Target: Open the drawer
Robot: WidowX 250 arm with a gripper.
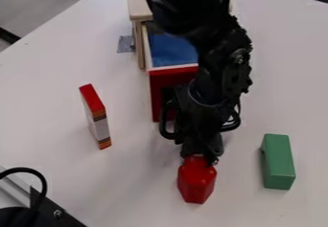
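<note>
The drawer (pixel 161 83) faces nearward (long axis unclear).

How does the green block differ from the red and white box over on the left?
The green block is one plain colour, while the red and white box also has orange and dark bands. The green block is visibly thicker; the red and white box is slimmer. Both are longer than they are wide and sit on the white table.

No readable text, labels, brands, numbers or signs.
</note>
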